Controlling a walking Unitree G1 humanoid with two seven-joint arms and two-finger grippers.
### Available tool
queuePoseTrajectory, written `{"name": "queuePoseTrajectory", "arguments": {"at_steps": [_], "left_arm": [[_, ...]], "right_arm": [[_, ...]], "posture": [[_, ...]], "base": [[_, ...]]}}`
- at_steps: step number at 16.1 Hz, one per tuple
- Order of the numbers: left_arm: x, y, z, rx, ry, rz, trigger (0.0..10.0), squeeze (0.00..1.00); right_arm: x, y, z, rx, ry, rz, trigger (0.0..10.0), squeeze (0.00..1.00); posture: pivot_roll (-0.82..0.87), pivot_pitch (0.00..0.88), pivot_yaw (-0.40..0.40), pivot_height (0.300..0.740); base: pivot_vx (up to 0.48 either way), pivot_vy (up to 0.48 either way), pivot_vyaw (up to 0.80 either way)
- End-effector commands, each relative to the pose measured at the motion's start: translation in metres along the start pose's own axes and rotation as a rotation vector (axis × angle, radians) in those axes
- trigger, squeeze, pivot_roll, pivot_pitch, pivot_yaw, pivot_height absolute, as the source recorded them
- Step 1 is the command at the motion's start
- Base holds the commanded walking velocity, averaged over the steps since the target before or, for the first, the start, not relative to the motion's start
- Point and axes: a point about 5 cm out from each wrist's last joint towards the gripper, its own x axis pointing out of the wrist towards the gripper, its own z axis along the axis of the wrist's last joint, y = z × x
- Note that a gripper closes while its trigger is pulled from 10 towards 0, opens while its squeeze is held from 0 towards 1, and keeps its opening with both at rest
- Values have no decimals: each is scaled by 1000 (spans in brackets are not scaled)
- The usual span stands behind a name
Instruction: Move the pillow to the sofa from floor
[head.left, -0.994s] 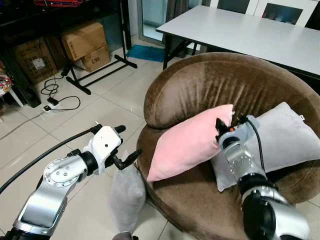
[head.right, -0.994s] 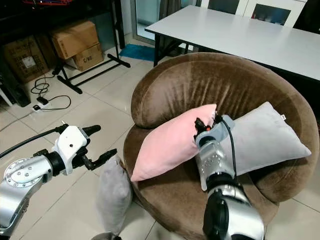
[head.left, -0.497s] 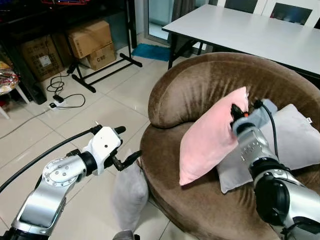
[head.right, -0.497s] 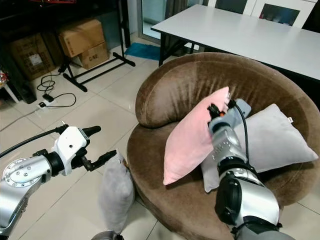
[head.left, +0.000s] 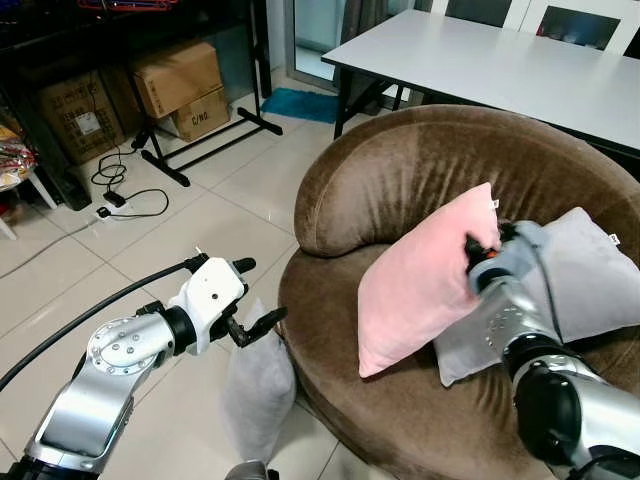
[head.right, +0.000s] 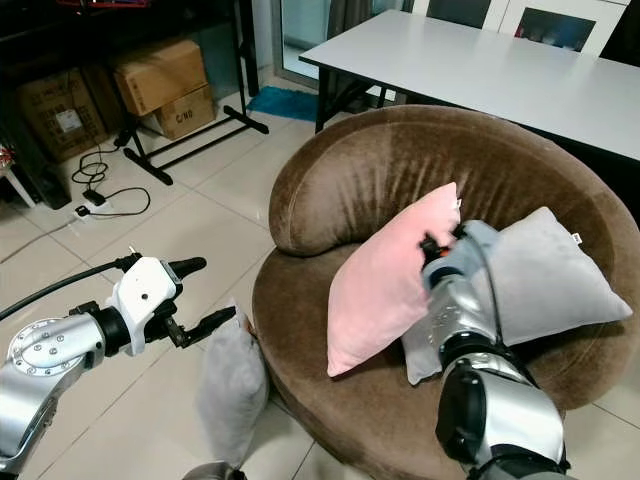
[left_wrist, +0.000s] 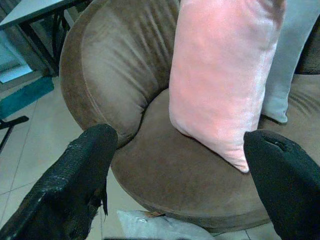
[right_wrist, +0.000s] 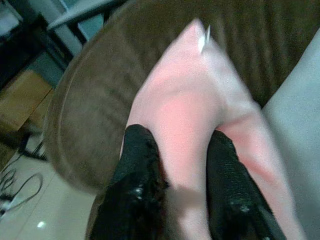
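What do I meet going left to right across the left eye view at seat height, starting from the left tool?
Left tool, open above the grey pillow on the floor → brown sofa's front rim → pink pillow → right tool, shut on the pink pillow's edge → grey pillow on the sofa.

Standing nearly upright on the round brown sofa (head.left: 400, 190), pink pillow (head.left: 425, 275) (soft, plain velvet) leaning right against a grey cushion (head.left: 580, 280), lower corner resting on the seat, top corner pinched.
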Motion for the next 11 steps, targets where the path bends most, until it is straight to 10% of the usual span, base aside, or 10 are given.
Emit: {"name": "queuePoseTrajectory", "arguments": {"at_steps": [1, 5, 6, 9, 11], "left_arm": [[0, -1, -3, -4, 7, -5, 10000, 0], [-2, -2, -6, -23, -9, 76, 10000, 0], [-2, -1, -5, -28, -22, 135, 10000, 0], [-5, 9, -6, -75, -56, 383, 10000, 0], [-11, 4, -9, -142, -61, 503, 10000, 0]], "right_arm": [[1, -9, 17, -16, -75, -22, 10000, 1000], [-3, -31, 49, 24, -232, -27, 10000, 976], [-5, -36, 56, 28, -269, -9, 10000, 0], [-16, -30, 50, -82, -233, 129, 10000, 0], [-58, 2, 21, -222, -154, 291, 10000, 0]], "posture": [[46, 0, 0, 740], [36, 0, -1, 740], [35, 0, -2, 740], [14, 0, -9, 740], [0, 0, -12, 740]], "base": [[0, 0, 0], [0, 0, 0], [0, 0, 0], [0, 0, 0], [0, 0, 0]]}}
